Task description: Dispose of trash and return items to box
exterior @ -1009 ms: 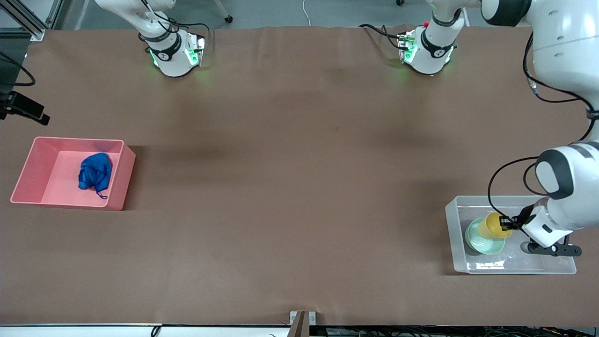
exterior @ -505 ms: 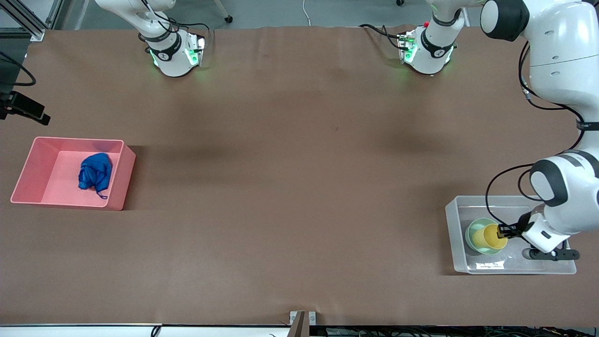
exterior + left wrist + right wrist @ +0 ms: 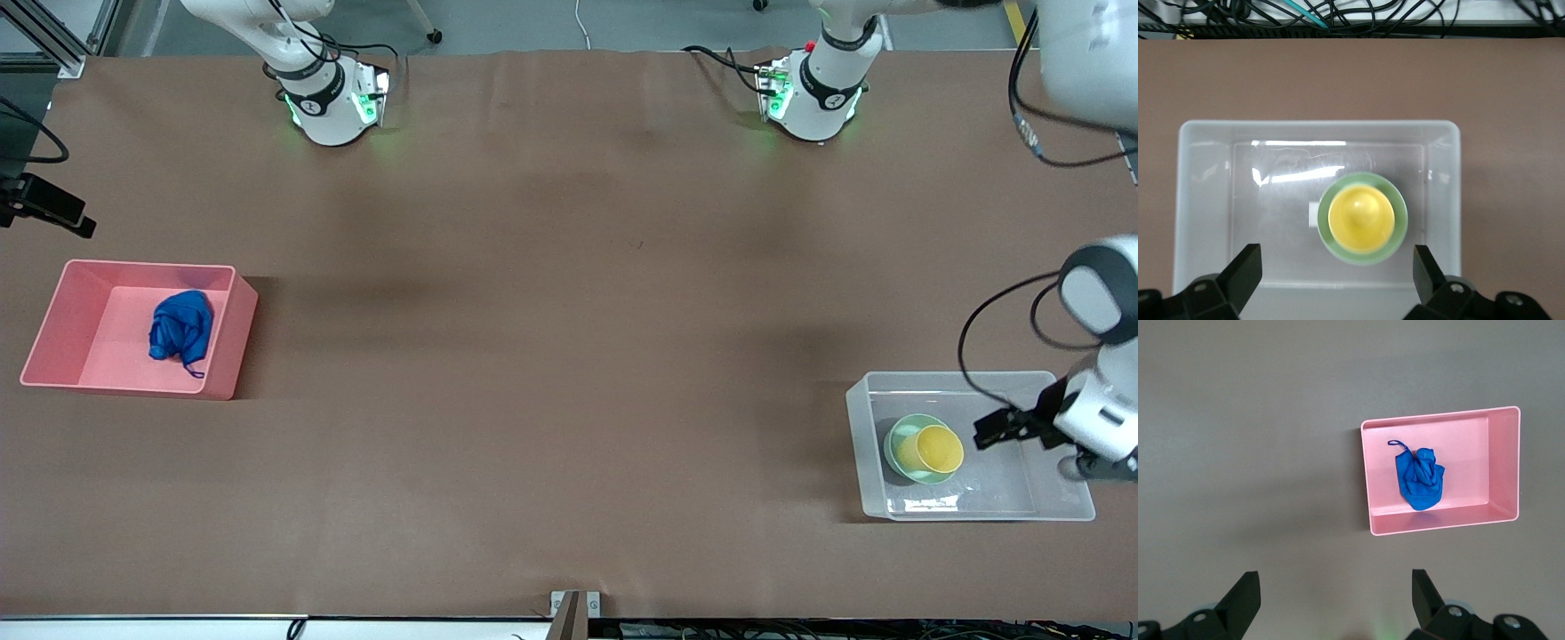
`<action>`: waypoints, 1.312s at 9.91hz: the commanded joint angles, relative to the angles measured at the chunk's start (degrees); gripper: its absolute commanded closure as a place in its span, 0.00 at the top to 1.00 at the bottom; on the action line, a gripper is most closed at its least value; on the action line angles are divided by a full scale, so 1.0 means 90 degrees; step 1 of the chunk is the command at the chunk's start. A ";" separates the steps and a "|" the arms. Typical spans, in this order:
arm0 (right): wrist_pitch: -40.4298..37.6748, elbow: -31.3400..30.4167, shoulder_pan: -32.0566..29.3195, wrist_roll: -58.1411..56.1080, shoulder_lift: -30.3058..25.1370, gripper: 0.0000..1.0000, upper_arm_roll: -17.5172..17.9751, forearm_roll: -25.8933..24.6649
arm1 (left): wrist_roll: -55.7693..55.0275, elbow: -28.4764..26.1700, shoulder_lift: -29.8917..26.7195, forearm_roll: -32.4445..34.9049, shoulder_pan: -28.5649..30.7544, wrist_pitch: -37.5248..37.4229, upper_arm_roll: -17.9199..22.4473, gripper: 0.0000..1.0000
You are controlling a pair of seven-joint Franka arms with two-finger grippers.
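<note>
The yellow cup (image 3: 930,449) stands upright inside the mint-green bowl (image 3: 893,442), and both sit in the clear box (image 3: 858,444) at the left arm's end of the table. My left gripper (image 3: 994,428) hovers over the box, open and empty. In the left wrist view the cup (image 3: 1361,218) and the bowl (image 3: 1400,223) lie in the box (image 3: 1205,127), apart from my left gripper (image 3: 1337,270). The blue trash (image 3: 181,330) lies in the pink bin (image 3: 62,302). My right gripper (image 3: 1336,593) is open over bare table, with the trash (image 3: 1421,478) farther off.
The pink bin (image 3: 1501,463) stands at the right arm's end of the table. Both arm bases (image 3: 329,107) stand along the table's edge farthest from the front camera. Brown table (image 3: 569,356) stretches between the bin and the box.
My left gripper opened and let go of the yellow cup, which now rests in the green bowl. The gripper then drew away from the cup. The right arm has not moved.
</note>
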 commanded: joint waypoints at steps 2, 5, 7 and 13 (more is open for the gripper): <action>-0.0014 0.0001 0.0067 0.0016 -0.0040 1.00 -0.0049 0.0006 | -0.0322 -0.1883 -0.1983 0.0255 0.0036 -0.0492 -0.0456 1.00; -0.0014 0.0001 0.0048 0.0016 -0.0040 1.00 -0.0049 0.0006 | -0.1051 -0.0797 -0.2378 0.0332 0.0066 -0.2384 -0.0729 1.00; -0.0014 0.0001 0.0038 0.0006 -0.0040 1.00 -0.0059 0.0006 | -0.1231 0.0444 -0.2222 0.0683 0.0076 -0.3577 -0.0926 1.00; 0.0045 -0.0009 0.0028 -0.0004 -0.0040 1.00 -0.0059 0.0026 | -0.1162 0.0304 -0.2602 0.0606 0.0066 -0.4247 -0.0995 1.00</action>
